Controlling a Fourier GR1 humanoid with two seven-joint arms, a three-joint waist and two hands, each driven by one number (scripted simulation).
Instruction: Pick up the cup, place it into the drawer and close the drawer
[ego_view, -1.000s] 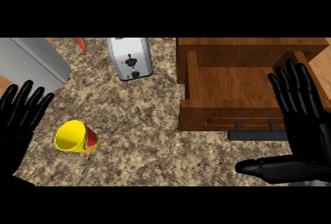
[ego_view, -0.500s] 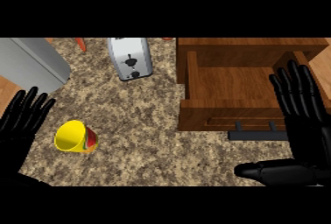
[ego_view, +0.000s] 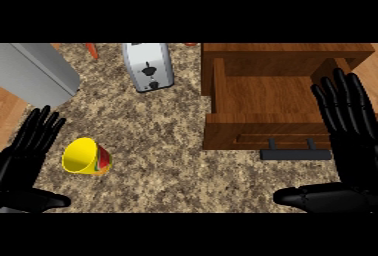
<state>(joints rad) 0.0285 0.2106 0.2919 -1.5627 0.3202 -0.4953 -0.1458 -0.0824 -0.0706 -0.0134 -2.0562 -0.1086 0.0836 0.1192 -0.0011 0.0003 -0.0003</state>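
A yellow cup (ego_view: 85, 156) with a red patch on its side stands upright on the speckled counter at the lower left, mouth facing up. My left hand (ego_view: 28, 152) is just left of the cup, fingers straight and spread, not touching it. The wooden drawer (ego_view: 277, 107) stands pulled open at the right, nothing inside, with a black handle (ego_view: 295, 153) on its front. My right hand (ego_view: 348, 135) hovers over the drawer's right side, fingers straight, thumb stretched left along the bottom.
A silver toaster (ego_view: 149, 65) stands at the back centre. A grey metal block (ego_view: 33, 72) fills the back left corner. An orange object (ego_view: 91, 50) pokes in at the top edge. Bare counter lies between cup and drawer.
My left hand has moved down and right, closer to the cup. The right hand has shifted slightly right; the cup and drawer stay where they were.
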